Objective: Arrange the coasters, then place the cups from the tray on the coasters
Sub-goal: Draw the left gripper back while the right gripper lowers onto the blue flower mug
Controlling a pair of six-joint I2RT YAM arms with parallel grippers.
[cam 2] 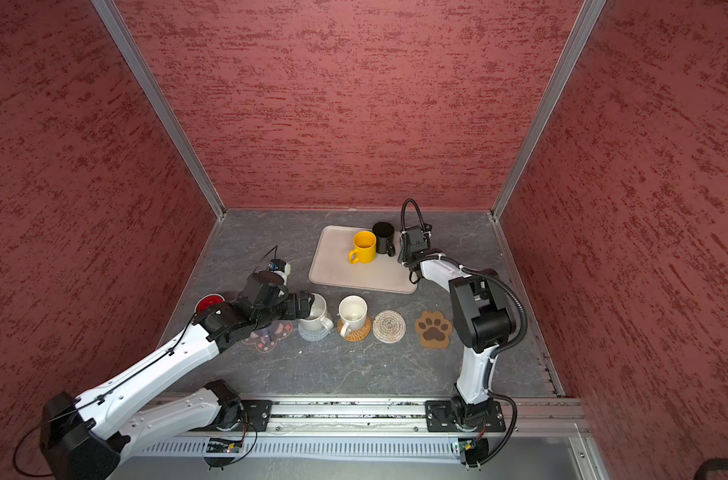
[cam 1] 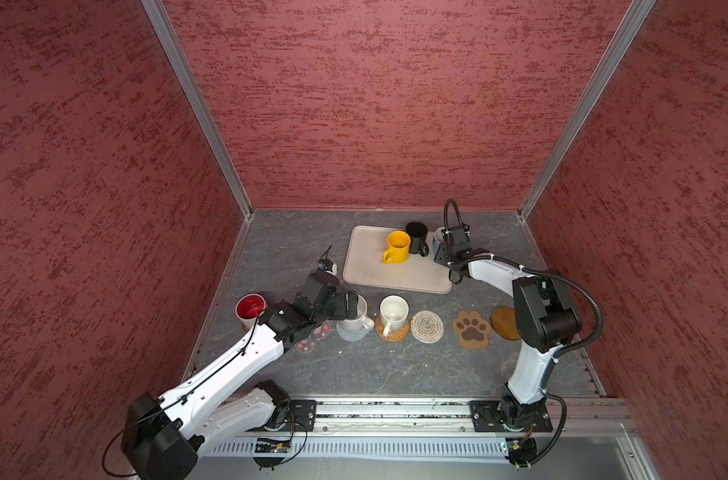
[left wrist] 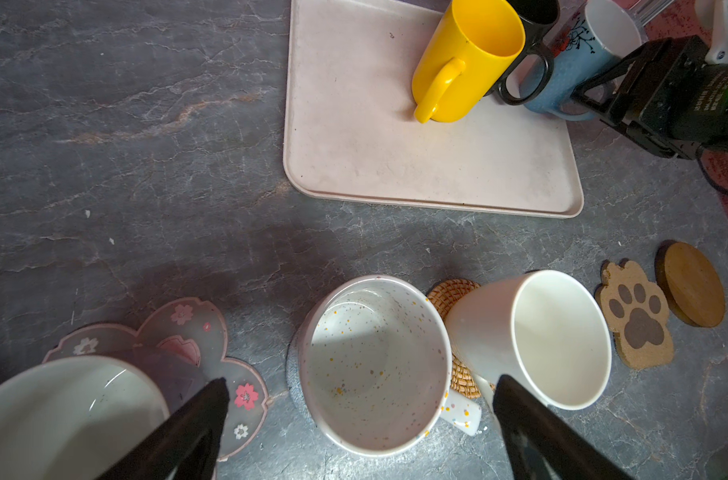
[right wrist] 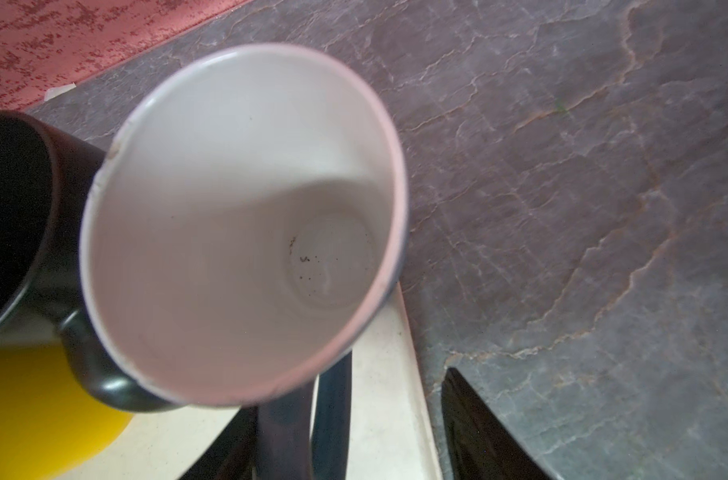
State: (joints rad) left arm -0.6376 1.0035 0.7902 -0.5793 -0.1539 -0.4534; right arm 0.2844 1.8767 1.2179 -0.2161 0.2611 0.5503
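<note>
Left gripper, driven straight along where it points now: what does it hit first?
The left gripper most likely meets the speckled white mug on the grey-blue coaster: in its wrist view the mug sits dead ahead between the open fingers. Rim or inner wall first, depth too unclear to tell.

Left arm (cam 1: 237, 365) stretches low over the worktop's (cam 1: 395, 370) near-left part, left gripper (left wrist: 360, 380) spread wide; right arm (cam 1: 532, 365) bends toward the far edge, right gripper (right wrist: 350, 390) pointing down, jaws half apart.
</note>
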